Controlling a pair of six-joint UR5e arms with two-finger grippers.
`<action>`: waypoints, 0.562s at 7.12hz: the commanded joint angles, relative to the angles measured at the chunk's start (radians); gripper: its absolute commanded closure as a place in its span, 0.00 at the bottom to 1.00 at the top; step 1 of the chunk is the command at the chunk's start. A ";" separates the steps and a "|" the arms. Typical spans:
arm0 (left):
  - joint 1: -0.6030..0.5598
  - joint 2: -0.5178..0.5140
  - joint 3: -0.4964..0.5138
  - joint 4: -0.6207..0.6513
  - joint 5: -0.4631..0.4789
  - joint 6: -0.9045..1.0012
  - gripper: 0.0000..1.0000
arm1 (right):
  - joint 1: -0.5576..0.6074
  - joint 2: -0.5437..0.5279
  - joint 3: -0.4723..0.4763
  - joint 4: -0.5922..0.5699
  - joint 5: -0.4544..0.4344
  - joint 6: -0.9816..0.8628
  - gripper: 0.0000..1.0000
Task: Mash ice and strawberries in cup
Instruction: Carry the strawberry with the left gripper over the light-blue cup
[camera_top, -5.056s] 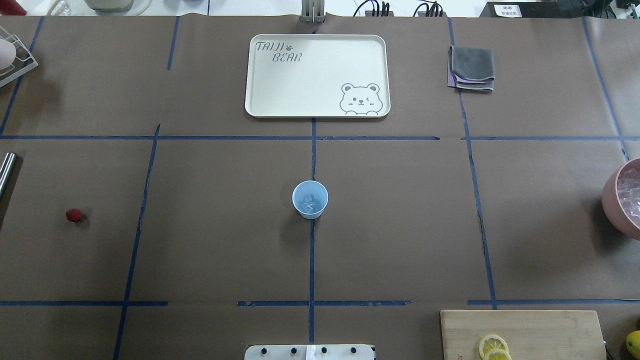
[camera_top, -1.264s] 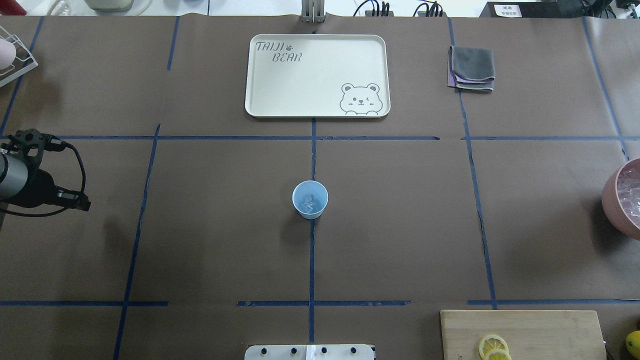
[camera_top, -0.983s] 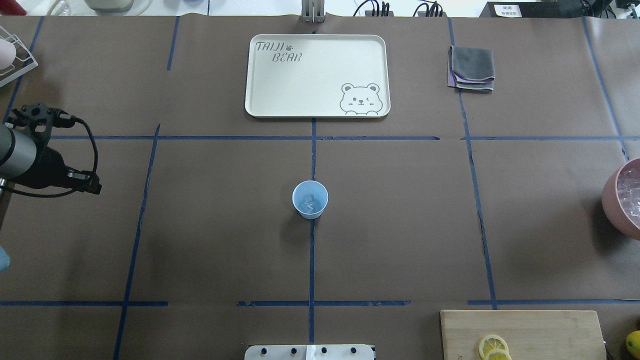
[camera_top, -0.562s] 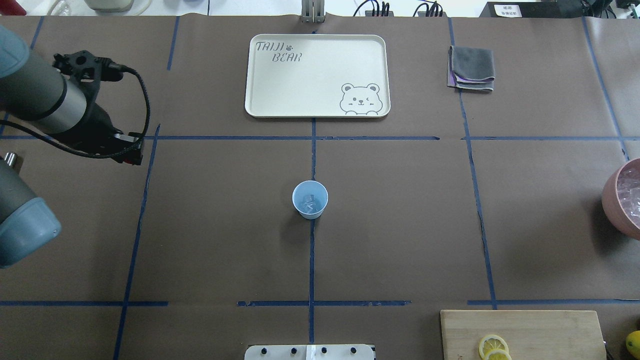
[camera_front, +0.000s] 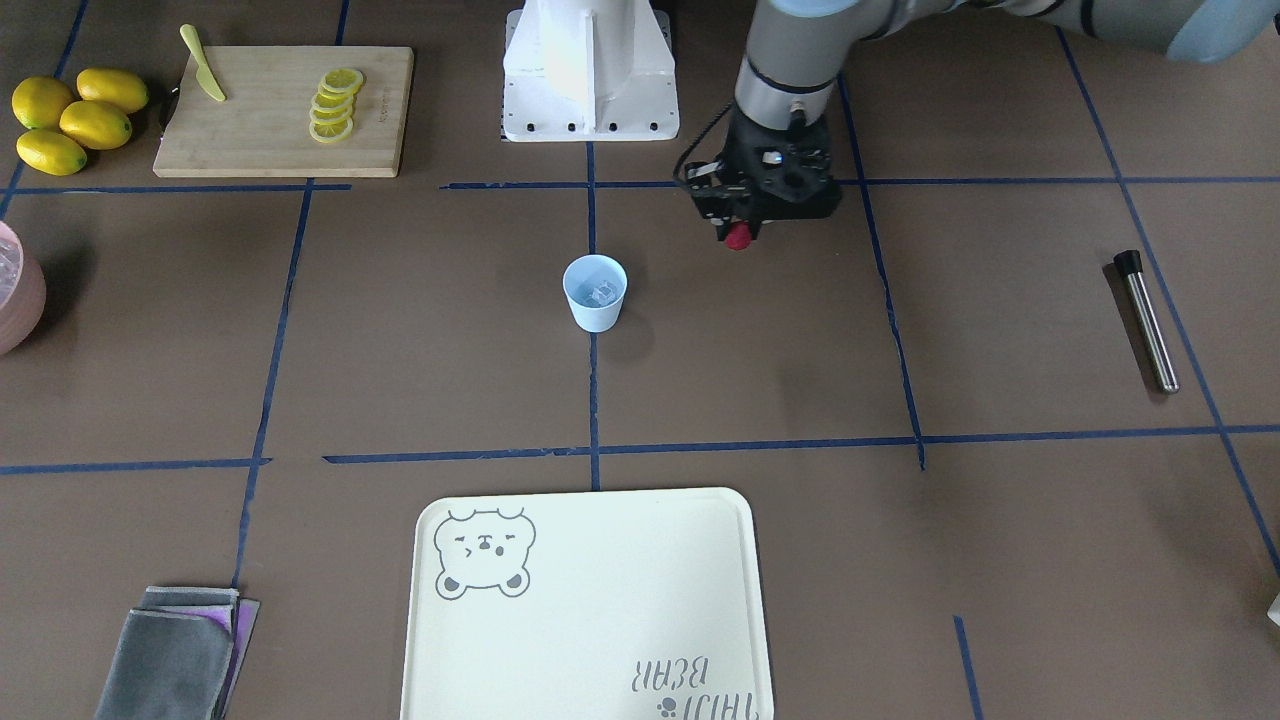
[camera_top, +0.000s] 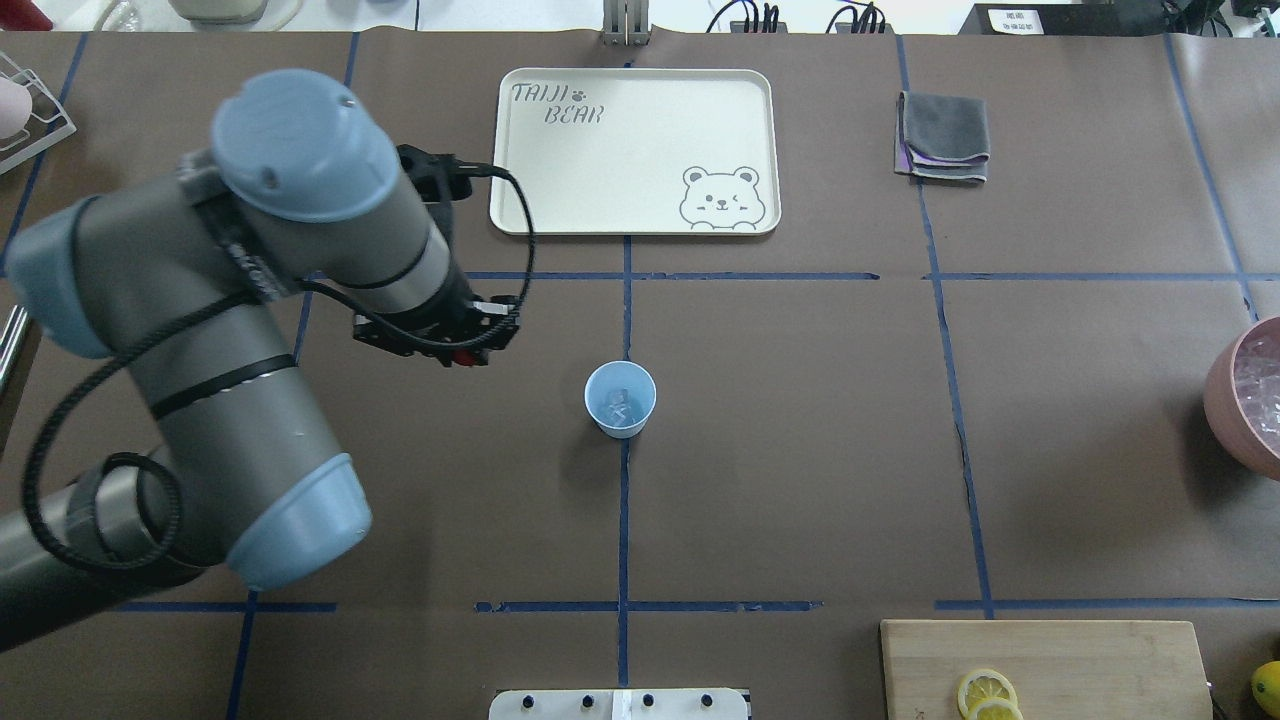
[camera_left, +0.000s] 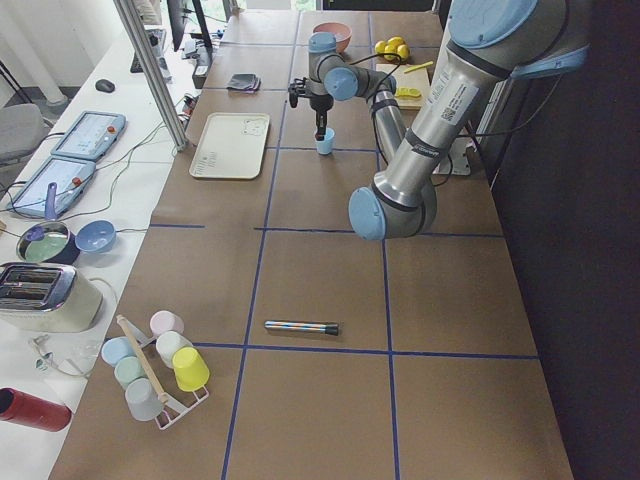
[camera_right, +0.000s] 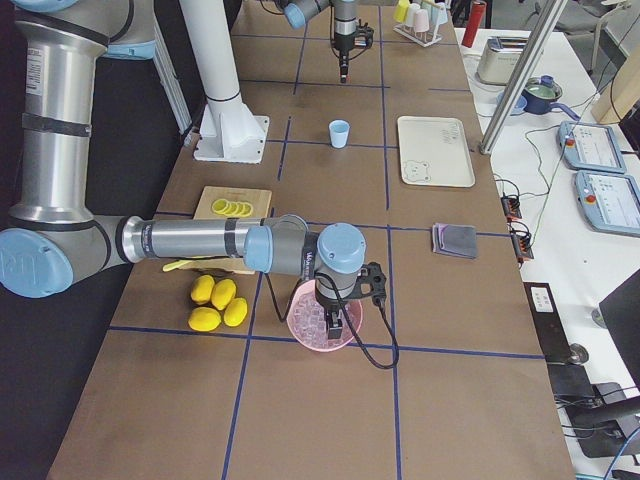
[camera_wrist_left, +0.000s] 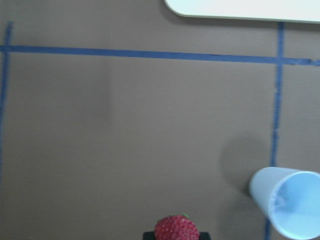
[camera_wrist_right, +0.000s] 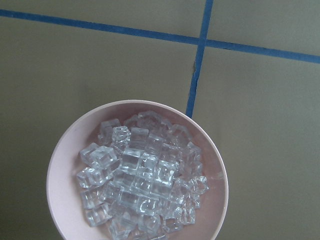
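The pale blue cup (camera_top: 620, 398) stands upright at the table's middle, with a few pieces of clear ice (camera_top: 620, 406) in its bottom. My left gripper (camera_top: 462, 356) hangs to the cup's left, clear of it, shut on the red strawberry (camera_front: 738, 237). The left wrist view shows the strawberry (camera_wrist_left: 176, 228) at the bottom edge and the cup (camera_wrist_left: 287, 202) at lower right. My right gripper (camera_right: 335, 322) hovers over the pink bowl (camera_wrist_right: 60, 195) heaped with ice (camera_wrist_right: 142, 180); whether it is open or shut I cannot tell.
A cream bear tray (camera_top: 600, 150) lies beyond the cup, with a folded grey cloth (camera_top: 945, 135) to its right. A cutting board (camera_front: 270, 130) carries lemon slices and a knife, and whole lemons (camera_front: 70, 120) lie beside it. A steel rod (camera_front: 1147, 320) lies at the robot's left.
The strawberry lay on the table at far left five seconds ago. Since then the left arm has swung in from the left edge toward the cup, carrying the berry.
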 joint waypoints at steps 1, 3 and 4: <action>0.080 -0.199 0.199 -0.009 0.076 -0.131 1.00 | 0.000 0.000 0.000 0.000 0.000 0.000 0.00; 0.123 -0.213 0.241 -0.053 0.108 -0.169 1.00 | 0.000 0.000 0.000 0.000 0.000 0.000 0.00; 0.129 -0.212 0.241 -0.055 0.117 -0.170 0.96 | 0.000 0.000 0.000 0.000 0.000 0.000 0.00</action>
